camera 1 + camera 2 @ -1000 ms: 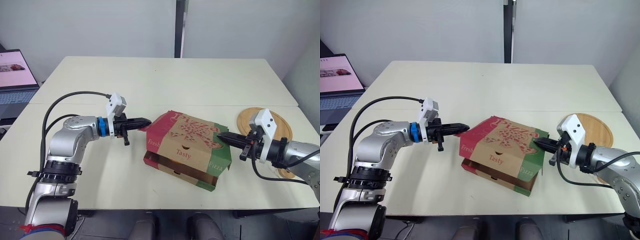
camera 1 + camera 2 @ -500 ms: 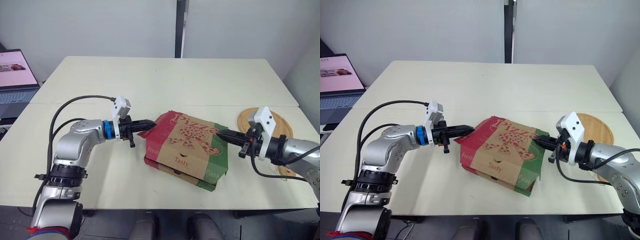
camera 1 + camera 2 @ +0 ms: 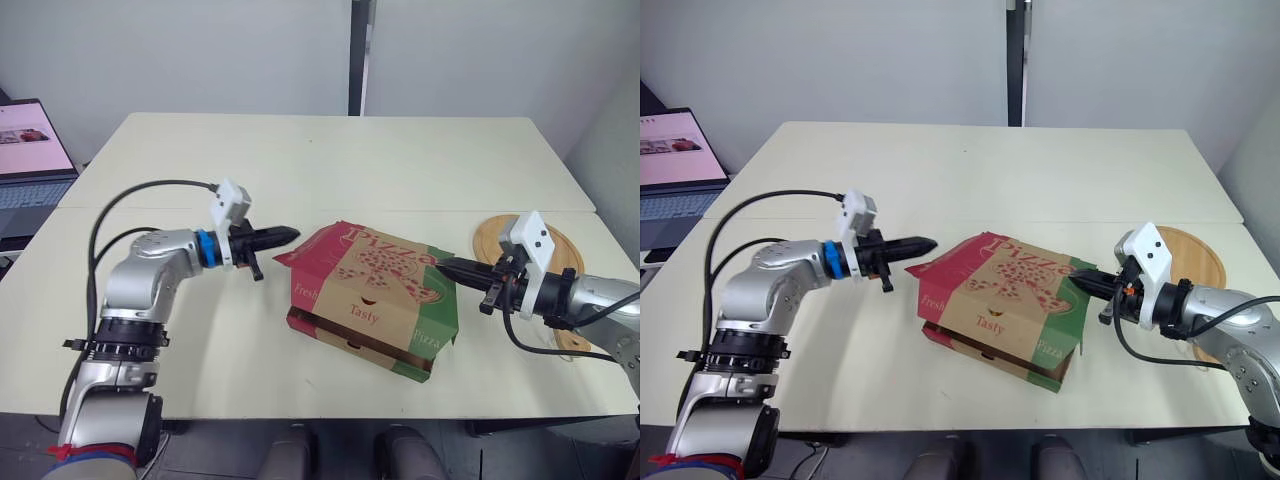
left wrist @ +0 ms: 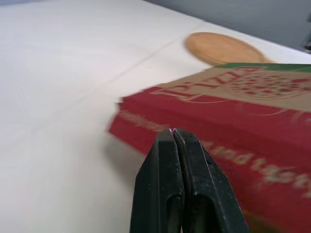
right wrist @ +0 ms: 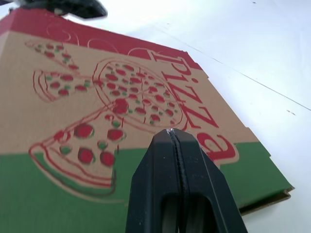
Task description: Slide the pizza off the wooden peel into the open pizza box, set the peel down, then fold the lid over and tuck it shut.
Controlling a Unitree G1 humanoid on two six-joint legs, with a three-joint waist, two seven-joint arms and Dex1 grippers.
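Left eye view | pizza box (image 3: 372, 300) mid-table, lid (image 3: 378, 262) down but riding high; peel (image 3: 492, 238) parked at right | left gripper (image 3: 288, 235) and right gripper (image 3: 446, 266) pinched closed, empty, flanking it | we should press both sides evenly, then tuck.

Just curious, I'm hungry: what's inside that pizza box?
The pizza box has its printed lid folded down over it, so the inside is covered; whether a pizza lies in there cannot be seen.
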